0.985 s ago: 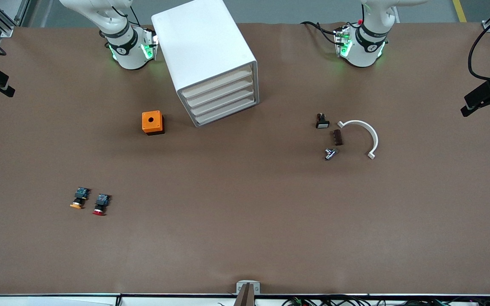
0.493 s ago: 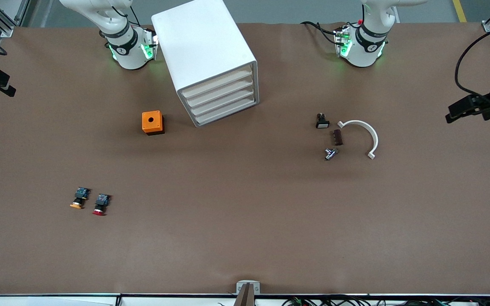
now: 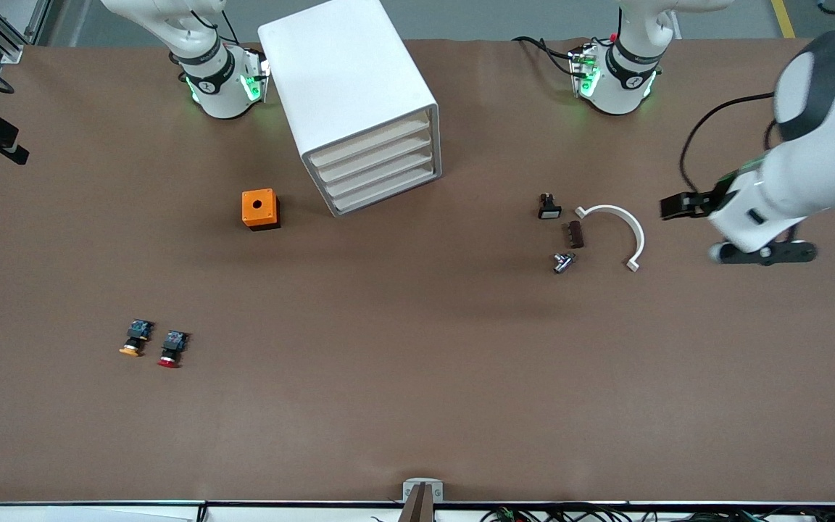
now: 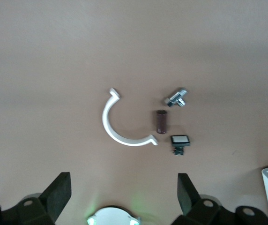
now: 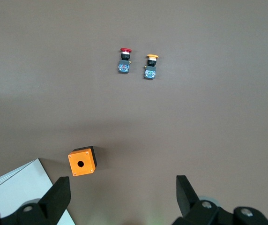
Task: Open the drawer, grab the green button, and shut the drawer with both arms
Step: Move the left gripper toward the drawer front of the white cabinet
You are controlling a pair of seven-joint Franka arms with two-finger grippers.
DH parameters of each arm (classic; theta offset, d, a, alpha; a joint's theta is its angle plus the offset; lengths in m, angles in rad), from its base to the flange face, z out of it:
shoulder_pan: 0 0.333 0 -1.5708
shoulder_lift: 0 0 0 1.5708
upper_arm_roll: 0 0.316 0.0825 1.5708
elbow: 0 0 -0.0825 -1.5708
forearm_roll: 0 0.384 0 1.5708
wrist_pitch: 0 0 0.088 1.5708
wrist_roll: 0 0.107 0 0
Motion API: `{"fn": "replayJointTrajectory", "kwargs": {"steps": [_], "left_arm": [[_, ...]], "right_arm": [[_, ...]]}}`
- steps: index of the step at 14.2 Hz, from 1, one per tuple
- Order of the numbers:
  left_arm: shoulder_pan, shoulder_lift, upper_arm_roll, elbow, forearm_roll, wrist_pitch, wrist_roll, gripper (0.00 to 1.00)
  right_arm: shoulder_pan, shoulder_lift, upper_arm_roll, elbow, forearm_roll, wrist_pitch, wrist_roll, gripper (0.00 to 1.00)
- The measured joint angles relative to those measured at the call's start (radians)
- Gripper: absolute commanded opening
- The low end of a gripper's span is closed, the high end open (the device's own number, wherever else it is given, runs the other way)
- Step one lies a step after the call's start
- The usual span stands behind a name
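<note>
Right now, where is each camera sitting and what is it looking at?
Front view: high across the table, facing both bases, the cabinet and the left hand.
Left wrist view: on the left arm, looking down at a white curved piece on the table, well below its open fingers.
Right wrist view: on the right arm, looking down at an orange box, its fingers open.
Shared: the front view also shows that curved piece and box.

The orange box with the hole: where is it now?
In the front view, the orange box sits on the table beside the white cabinet, toward the right arm's end.
</note>
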Motion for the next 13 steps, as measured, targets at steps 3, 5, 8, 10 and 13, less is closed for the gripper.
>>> {"fn": "replayJointTrajectory", "kwargs": {"steps": [3,5,8,10,13], "left_arm": [[-0.079,0.057,-0.011,0.002,0.000,0.000,-0.143,1.00],[-0.135,0.080,-0.012,0.004,0.000,0.000,-0.249,1.00],[-0.230,0.128,-0.013,0.005,0.000,0.000,-0.424,1.00],[-0.285,0.177,-0.014,0.020,0.000,0.002,-0.543,1.00],[-0.359,0.278,-0.016,0.092,-0.018,0.002,-0.749,1.00]], "right_arm": [[0.000,0.000,-0.001,0.008,0.000,0.000,0.000,1.00],[0.000,0.014,-0.001,0.004,0.000,-0.002,0.000,1.00],[0.000,0.072,-0.001,-0.002,0.000,0.013,0.000,1.00],[0.000,0.115,-0.002,-0.002,0.000,0.031,-0.001,1.00],[0.000,0.163,-0.005,-0.002,-0.001,0.038,-0.016,1.00]]}}
